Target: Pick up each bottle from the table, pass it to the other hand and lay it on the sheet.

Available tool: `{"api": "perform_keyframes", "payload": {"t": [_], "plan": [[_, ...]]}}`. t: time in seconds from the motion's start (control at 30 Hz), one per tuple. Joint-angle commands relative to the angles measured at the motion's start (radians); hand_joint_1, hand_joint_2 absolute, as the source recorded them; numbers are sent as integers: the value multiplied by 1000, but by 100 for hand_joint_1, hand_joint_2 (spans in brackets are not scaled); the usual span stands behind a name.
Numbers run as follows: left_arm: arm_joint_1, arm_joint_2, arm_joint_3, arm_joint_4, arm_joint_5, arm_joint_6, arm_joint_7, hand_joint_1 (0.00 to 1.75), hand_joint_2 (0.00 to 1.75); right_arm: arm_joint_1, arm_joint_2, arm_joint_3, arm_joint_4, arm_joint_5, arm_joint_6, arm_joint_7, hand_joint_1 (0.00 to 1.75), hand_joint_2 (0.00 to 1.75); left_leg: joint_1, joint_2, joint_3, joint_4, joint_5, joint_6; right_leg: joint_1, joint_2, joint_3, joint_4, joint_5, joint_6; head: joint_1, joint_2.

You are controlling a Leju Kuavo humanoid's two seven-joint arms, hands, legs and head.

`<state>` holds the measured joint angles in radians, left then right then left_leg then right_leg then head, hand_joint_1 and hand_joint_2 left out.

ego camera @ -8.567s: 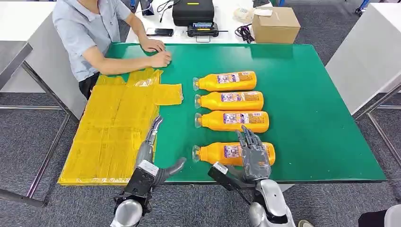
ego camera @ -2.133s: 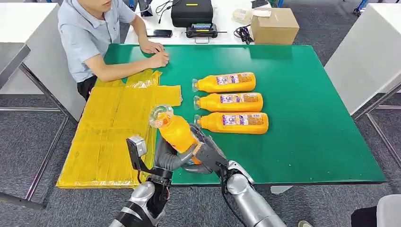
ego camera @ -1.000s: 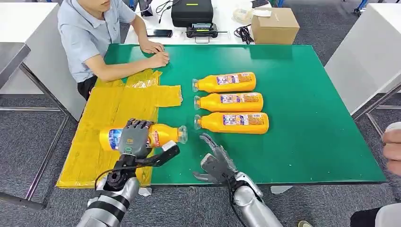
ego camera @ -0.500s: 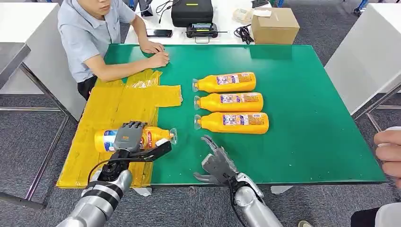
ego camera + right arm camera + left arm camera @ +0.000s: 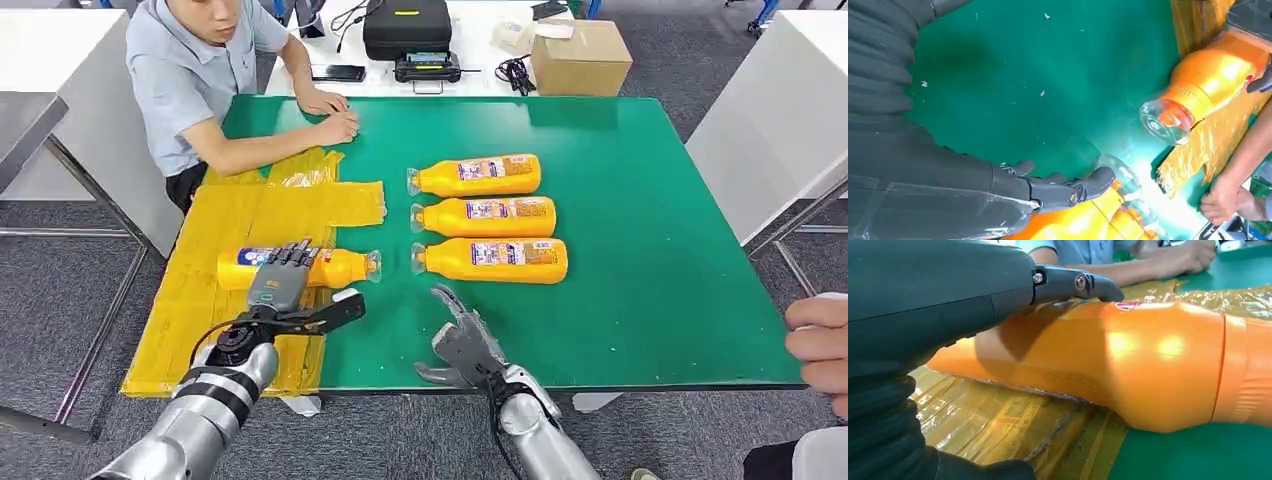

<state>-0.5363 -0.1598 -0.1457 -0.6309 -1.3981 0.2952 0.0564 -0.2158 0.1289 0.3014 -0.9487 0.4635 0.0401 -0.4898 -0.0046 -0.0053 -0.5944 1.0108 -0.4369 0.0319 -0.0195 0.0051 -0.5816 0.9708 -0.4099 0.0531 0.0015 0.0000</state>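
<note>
An orange bottle [image 5: 330, 268] [image 5: 1128, 365] [image 5: 1208, 80] lies on its side on the yellow sheet [image 5: 215, 300] [image 5: 998, 425]. Its clear cap end reaches over the green table [image 5: 640, 300]. My left hand [image 5: 283, 287] [image 5: 923, 315] rests on it, fingers draped over its body and thumb stretched out beside the neck. My right hand [image 5: 458, 345] [image 5: 998, 190] hovers open and empty over the table's near edge. Three more orange bottles [image 5: 475, 175] [image 5: 485, 215] [image 5: 492, 260] lie in a row on the table beyond the right hand.
A person sits at the far left corner with both forearms [image 5: 320, 125] on the table by the sheet's far end. Another person's hand [image 5: 820, 340] shows at the right edge. A cardboard box [image 5: 582, 55] and a black case [image 5: 408, 25] stand on the white table behind.
My left hand has carried the bottle a little farther from me and to the left, down onto the sheet. The right hand has moved a little and turned.
</note>
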Motion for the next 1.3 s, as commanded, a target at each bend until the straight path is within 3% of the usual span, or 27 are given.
{"api": "perform_keyframes", "payload": {"t": [0.03, 0.3, 0.53, 0.77, 0.87, 0.97, 1.1, 1.3], "plan": [[-2, 19, 9, 129, 30, -37, -28, 0, 175, -42, -4, -27, 67, 16, 1, 0, 0, 175, 1, 3, 5, -1, -1, -2, 1, 2, 4, -2, 0, -2, 0, 0], [28, 5, -39, 54, 31, 19, -64, 0, 175, -24, -4, -38, 49, 30, -7, -1, 0, 175, 0, 1, 5, -1, 0, -1, 0, 1, 5, -1, 0, -1, 0, 0], [172, 5, -201, -346, -5, 69, -63, 0, 175, 37, -12, -65, -20, 41, -25, 3, 0, 175, 1, -1, 4, 0, -1, -2, 1, -2, 4, -1, -1, -2, 0, 0], [279, 10, -283, -588, 40, 149, -113, 0, 175, 75, -11, -84, -78, 58, -65, -11, 0, 175, 0, 0, -3, 0, 0, -1, 0, -1, -3, 0, -1, -1, 0, 0], [374, -18, -276, -737, 235, 207, -235, 0, 175, 101, -47, -40, -181, 300, -252, 73, 0, 175, 1, 0, -2, 1, -3, -2, 1, -1, -2, 0, -3, -2, 0, 0], [462, -47, -267, -852, 439, 103, -315, 0, 175, 136, -92, -26, -293, 551, -347, 193, 0, 175, 0, 1, -4, 1, -2, -1, 1, 0, -5, 0, -2, -1, 0, 0], [534, -77, -238, -907, 499, 104, -357, 0, 175, 152, -118, -53, -352, 764, -371, 298, 0, 175, 0, 1, -4, 1, -3, -1, 1, -1, -4, 0, -2, -2, 0, 0], [551, -81, -221, -909, 683, 89, -404, 0, 175, 143, -126, -86, -338, 921, -373, 401, 0, 175, 0, 0, -4, 0, -2, -2, 1, -1, -5, -1, -2, -3, 0, 0]]}}
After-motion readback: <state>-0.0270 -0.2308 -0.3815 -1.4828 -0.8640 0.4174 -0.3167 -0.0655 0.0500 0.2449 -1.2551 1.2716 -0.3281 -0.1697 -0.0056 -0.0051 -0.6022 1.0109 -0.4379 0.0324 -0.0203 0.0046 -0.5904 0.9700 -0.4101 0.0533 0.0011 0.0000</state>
